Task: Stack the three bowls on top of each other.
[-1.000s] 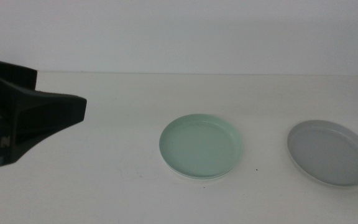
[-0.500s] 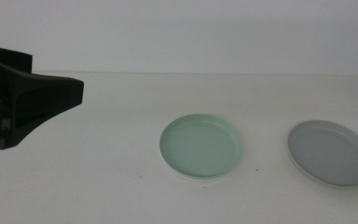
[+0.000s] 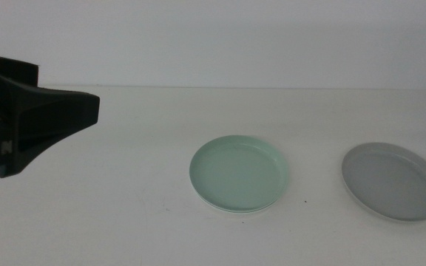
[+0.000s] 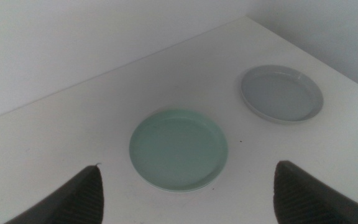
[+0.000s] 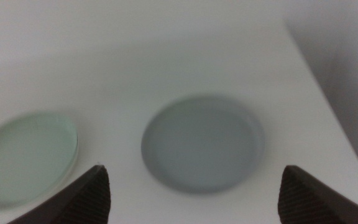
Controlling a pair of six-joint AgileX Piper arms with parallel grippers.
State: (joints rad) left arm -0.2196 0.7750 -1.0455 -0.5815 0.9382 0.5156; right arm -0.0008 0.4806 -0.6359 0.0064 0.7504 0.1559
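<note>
Change since earlier: the left gripper (image 3: 87, 118) sits a little higher and a little more to 9 o'clock than one second ago; against half a second ago it has almost not moved. The two bowls in the middle view have stayed in place
Left gripper: it enters the middle view from 9 o'clock, above the white table (image 3: 139, 192), well apart from the bowls. In the left wrist view its two dark jaws stand wide apart with nothing between them
Right gripper: (image 5: 194, 199) it does not show in the middle view. In its own wrist view the jaws are spread wide with nothing held, and it hangs short of the grey bowl, pointing toward it
Mint green bowl: (image 3: 238, 174) it lies flat on the table near the centre of the middle view, a bit toward 4 o'clock. A thin pale edge shows under its rim on the near side; I cannot tell for sure what it is. Seen also in the left wrist view (image 4: 178, 149) and, blurred, in the right wrist view (image 5: 25, 155)
Grey bowl: (image 3: 393, 181) it lies flat at 3 o'clock of the green one, well apart from it, near the table's right edge. Seen also at (image 4: 281, 93) and (image 5: 202, 142)
White bowl: I cannot find it as a separate dish in any view
Writing: a small white mark is on the left gripper's body, too small to read
</note>
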